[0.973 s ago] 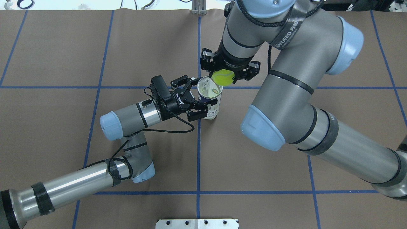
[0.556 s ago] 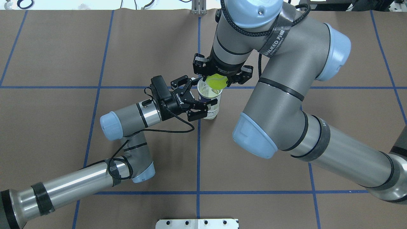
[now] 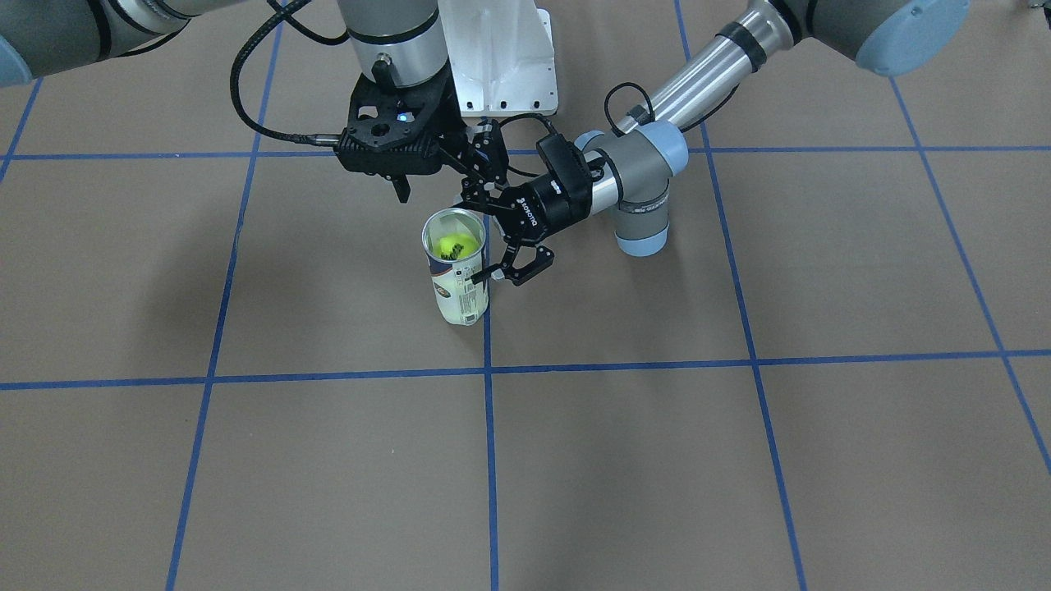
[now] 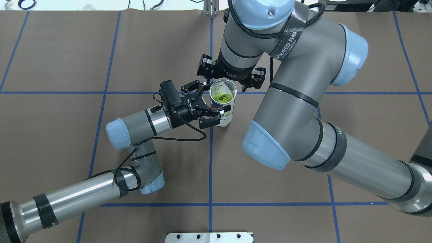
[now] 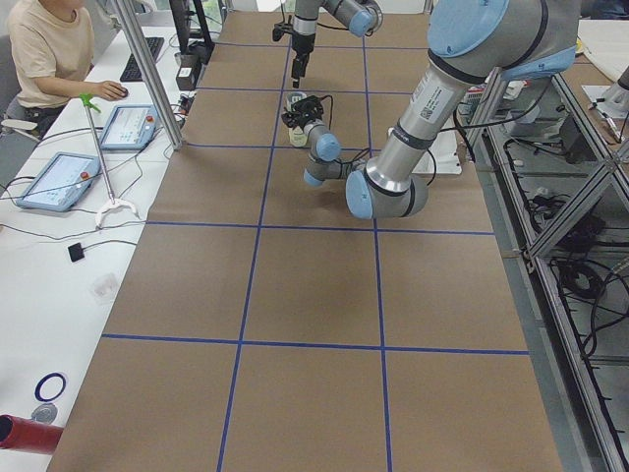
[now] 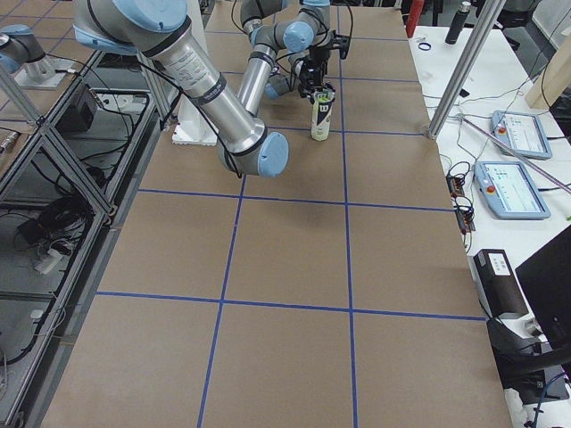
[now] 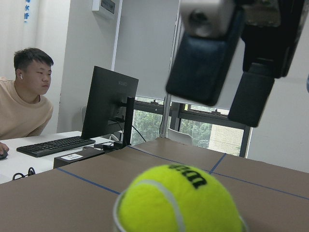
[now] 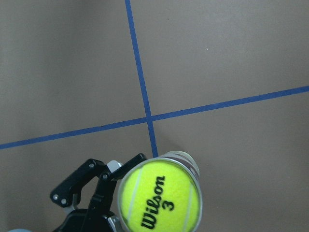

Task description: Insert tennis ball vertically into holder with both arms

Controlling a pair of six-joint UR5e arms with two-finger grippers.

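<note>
Yellow "Wilson 3" tennis ball (image 8: 160,197) inside holder (image 4: 222,101), left gripper (image 4: 216,109) open around it, right gripper (image 4: 231,72) spread.

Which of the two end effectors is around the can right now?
The left end effector, open sideways around the holder. The right end effector hovers open above the rim, empty; the tennis ball sits inside.

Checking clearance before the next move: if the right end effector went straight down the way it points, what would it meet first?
Probably the tennis ball in the holder's open mouth, directly under the right end effector; depth is unclear.
</note>
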